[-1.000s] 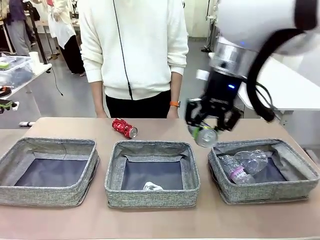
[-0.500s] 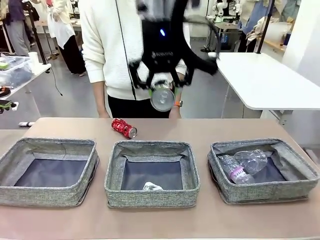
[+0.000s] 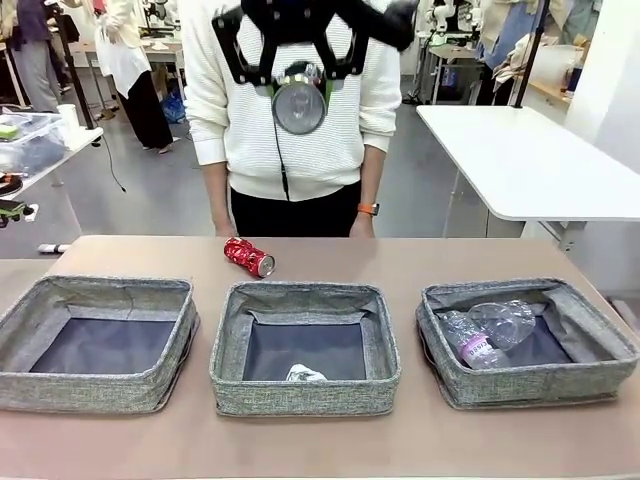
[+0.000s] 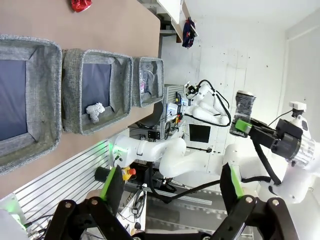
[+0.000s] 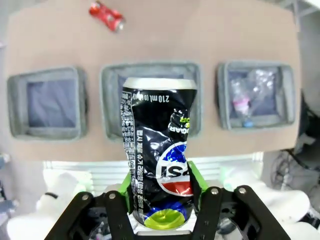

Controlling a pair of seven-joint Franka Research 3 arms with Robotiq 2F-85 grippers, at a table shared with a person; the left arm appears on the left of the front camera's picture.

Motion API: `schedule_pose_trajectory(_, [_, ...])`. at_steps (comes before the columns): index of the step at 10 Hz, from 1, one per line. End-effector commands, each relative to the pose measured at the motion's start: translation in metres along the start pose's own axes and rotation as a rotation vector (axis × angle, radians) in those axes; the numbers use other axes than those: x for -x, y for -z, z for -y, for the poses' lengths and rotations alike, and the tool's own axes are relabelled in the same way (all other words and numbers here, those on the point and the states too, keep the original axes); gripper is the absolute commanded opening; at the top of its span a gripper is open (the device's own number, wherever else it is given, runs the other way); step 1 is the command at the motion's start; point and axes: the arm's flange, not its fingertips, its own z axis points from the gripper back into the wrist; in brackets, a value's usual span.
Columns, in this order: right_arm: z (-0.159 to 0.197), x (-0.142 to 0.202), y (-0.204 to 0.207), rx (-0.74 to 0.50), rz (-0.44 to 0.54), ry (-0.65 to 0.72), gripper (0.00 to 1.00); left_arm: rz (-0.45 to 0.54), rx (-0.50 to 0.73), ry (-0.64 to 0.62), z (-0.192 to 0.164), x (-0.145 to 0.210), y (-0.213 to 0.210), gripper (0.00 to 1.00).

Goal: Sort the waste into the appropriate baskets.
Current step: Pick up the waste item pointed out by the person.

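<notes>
Dark can (image 3: 298, 105), pinched by right claw (image 3: 297, 85), has risen leftward from right basket (image 3: 520, 385), likely bound for left basket (image 3: 90, 388); left claw (image 4: 171, 184) spread.

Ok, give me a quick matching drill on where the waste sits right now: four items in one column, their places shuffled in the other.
Items:
1. dark can
2. red can
3. paper wad
4. purple-labelled bottle

Places:
A. in the right basket
B. lying on the table, behind the middle basket
C. clamped in the right gripper, high over the table
D. in the middle basket

Pairs: 1-C, 2-B, 3-D, 4-A.
</notes>
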Motion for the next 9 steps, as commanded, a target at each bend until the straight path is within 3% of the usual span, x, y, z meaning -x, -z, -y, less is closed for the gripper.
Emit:
schedule_pose_trajectory(1, [-0.004,-0.006,-0.011,0.0,0.029,0.028,0.44,-0.011,-0.009,0.017,-0.001,0.002,-0.002,1.0])
schedule_pose_trajectory(4, [-0.005,-0.004,-0.013,-0.029,0.081,0.06,0.44,-0.011,-0.009,0.017,-0.001,0.002,-0.002,1.0])
schedule_pose_trajectory(9, [0.005,-0.006,-0.017,-0.025,0.044,0.019,0.44,-0.011,-0.009,0.017,-0.001,0.002,-0.002,1.0])
